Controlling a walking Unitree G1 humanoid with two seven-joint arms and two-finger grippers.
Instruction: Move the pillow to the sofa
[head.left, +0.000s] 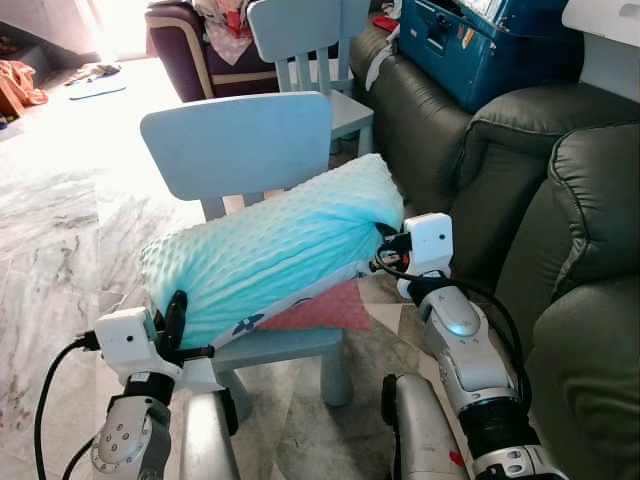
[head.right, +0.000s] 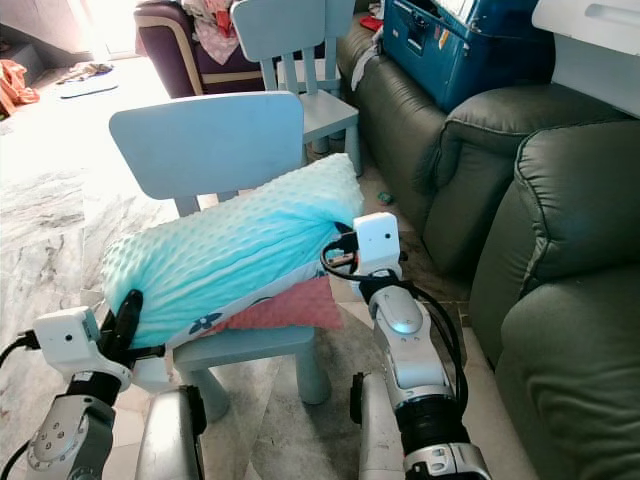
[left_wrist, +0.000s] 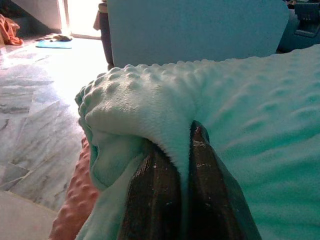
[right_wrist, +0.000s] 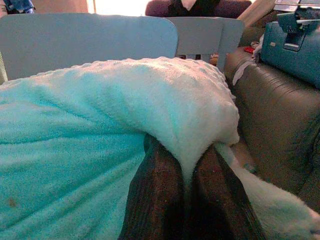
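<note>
A long turquoise dotted pillow (head.left: 270, 245) with a white, flower-patterned underside lies across the seat of a small light-blue chair (head.left: 240, 140). My left gripper (head.left: 172, 318) is shut on a pinch of fabric at the pillow's near left end, its fingers (left_wrist: 155, 195) squeezing the cloth in the left wrist view. My right gripper (head.left: 385, 245) is shut on the pillow's right end, where the cover (right_wrist: 190, 115) bunches over the fingers (right_wrist: 160, 200). The dark green leather sofa (head.left: 560, 230) stands just to the right of the chair.
A blue suitcase (head.left: 480, 45) sits on the sofa's far cushion. A second light-blue chair (head.left: 305, 35) stands behind the first, with a purple armchair (head.left: 185, 45) piled with clothes beyond. Marble floor (head.left: 60, 220) opens to the left.
</note>
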